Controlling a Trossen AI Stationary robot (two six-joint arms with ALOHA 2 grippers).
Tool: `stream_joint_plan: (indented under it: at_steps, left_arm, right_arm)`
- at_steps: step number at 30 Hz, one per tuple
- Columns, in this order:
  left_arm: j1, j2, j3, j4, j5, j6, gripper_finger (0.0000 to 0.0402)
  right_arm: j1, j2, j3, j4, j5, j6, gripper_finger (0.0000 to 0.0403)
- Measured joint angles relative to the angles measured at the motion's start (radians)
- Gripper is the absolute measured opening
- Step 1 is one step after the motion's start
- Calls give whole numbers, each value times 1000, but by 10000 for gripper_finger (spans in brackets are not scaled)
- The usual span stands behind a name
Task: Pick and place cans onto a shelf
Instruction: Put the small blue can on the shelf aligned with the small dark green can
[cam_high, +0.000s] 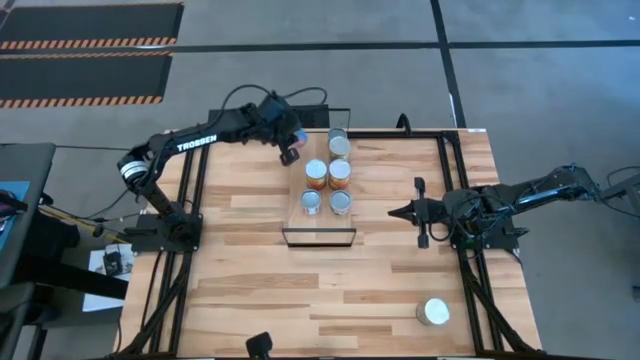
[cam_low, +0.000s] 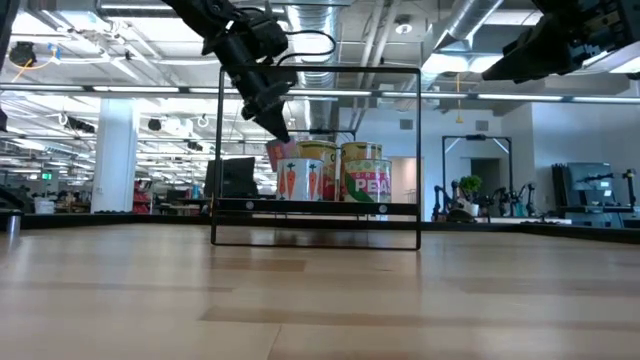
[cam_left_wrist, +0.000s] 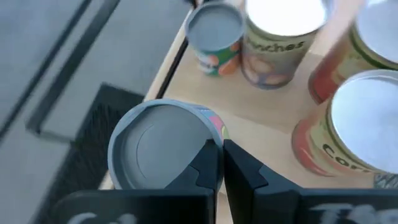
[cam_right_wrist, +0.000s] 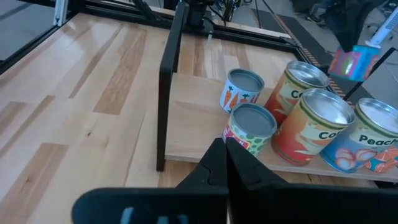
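Can (cam_left_wrist: 163, 149) under the left gripper (cam_left_wrist: 222, 163) cut off by its fingers, label hidden, cans beside it (cam_left_wrist: 367, 134) cropped at the edge, shelf (cam_low: 315, 207) hiding low can bases

The shelf (cam_high: 318, 215) sits on the bench (cam_high: 250, 280) near the middle of its far half, running from the far edge toward the centre. Six cans stand on the shelf's far part in two rows (cam_high: 328, 175). One more can (cam_high: 434, 312) stands alone near the bench's near right corner. The left end effector (cam_high: 290, 152) hangs above the shelf's far left side, holding a can (cam_left_wrist: 158, 149). The right end effector (cam_high: 397, 212) is over the bench, right of the shelf.
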Motion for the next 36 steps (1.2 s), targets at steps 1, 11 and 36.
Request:
stream_joint_plan:
  at_steps: [1, 11, 36]
  left_arm:
    - [-4, 0, 0, -7, -7, -38, 0]
    - [-41, 106, 20, 27, -46, -195, 0]
    - [-55, 227, 73, 118, -65, -33, 24]
  right_arm:
    - [0, 0, 0, 0, 0, 0, 3]
    - [1, 0, 0, 8, 0, 0, 3]
    - [7, 0, 0, 3, -1, 2, 4]
